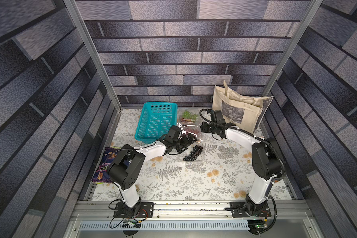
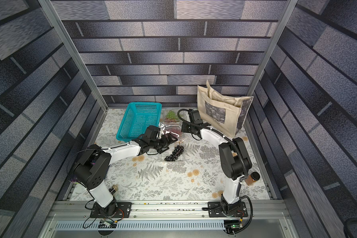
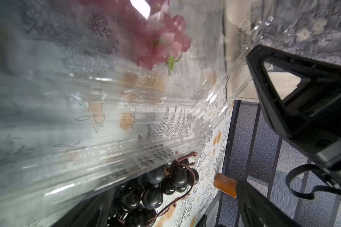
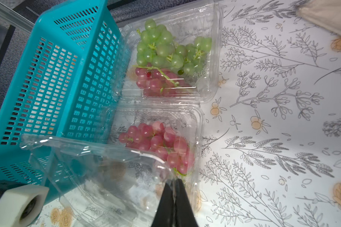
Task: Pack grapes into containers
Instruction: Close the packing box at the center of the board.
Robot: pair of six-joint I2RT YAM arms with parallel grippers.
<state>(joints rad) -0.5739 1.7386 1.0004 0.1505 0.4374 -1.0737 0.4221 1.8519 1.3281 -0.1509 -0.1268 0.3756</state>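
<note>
Floral cloth; all bunches sit boxed: green grapes and red grapes in the far box, second red bunch in the middle box, black grapes in the near box; closing lids seems left; right gripper pinches the raised middle lid; left gripper gapes beside it.

We are in a robot lab cell: aluminium frame posts flank the arms, a printed brick backdrop stands beyond them, and their bases are bolted to a rail.
</note>
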